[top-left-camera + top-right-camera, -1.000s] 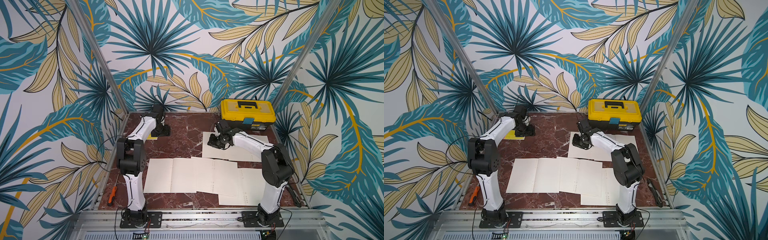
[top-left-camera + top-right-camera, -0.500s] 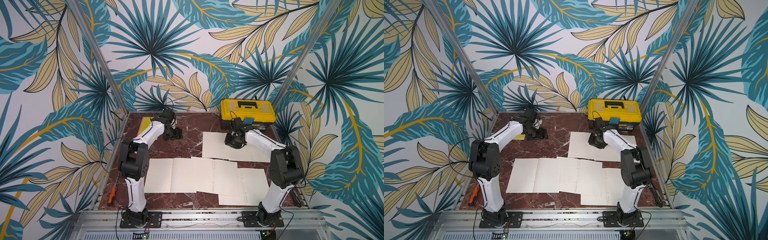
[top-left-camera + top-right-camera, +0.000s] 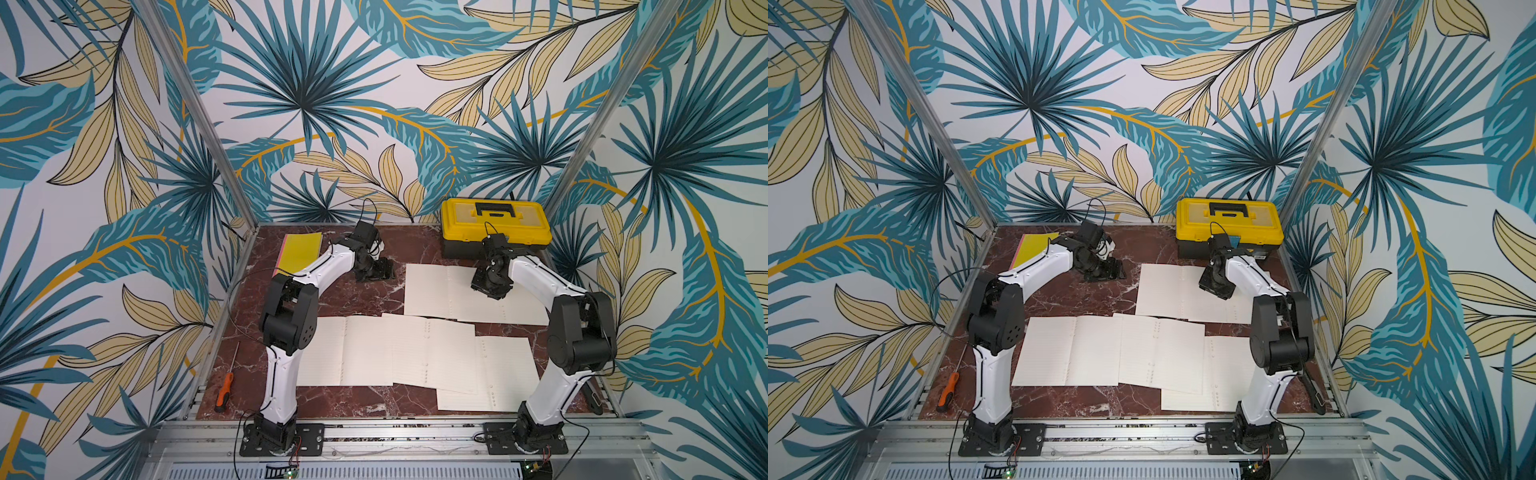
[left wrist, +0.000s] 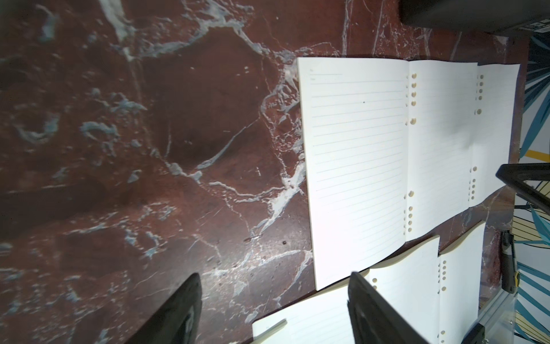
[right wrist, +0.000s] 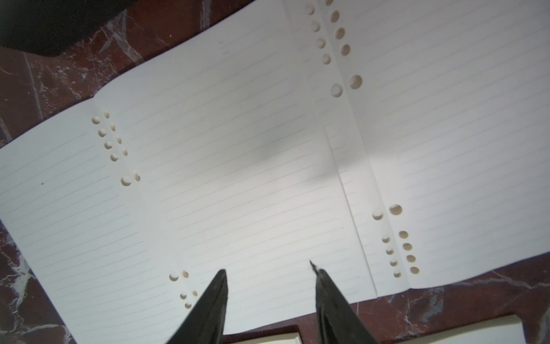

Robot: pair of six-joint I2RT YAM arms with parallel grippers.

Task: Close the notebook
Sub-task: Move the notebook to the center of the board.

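Note:
The notebook point(image 3: 300, 250) point(image 3: 1036, 248) lies flat in the far left corner of the table, yellow cover up, with a pink edge along its left side. My left gripper point(image 3: 376, 271) point(image 3: 1106, 270) hovers to its right over bare marble, apart from it. In the left wrist view the left gripper point(image 4: 273, 297) is open with nothing between its fingers. My right gripper point(image 3: 490, 286) point(image 3: 1217, 286) hangs low over the far loose lined sheets point(image 3: 440, 291). In the right wrist view the right gripper point(image 5: 269, 277) is open and empty above those sheets point(image 5: 238, 163).
A yellow toolbox point(image 3: 496, 226) stands at the back right. Several more loose punched sheets point(image 3: 415, 353) cover the table's front half. An orange screwdriver point(image 3: 224, 397) lies by the table's left edge, and a black tool point(image 3: 592, 395) by the right edge.
My left gripper moved right, away from the notebook toward the table's middle. My right gripper moved right across the far sheets and its jaws widened.

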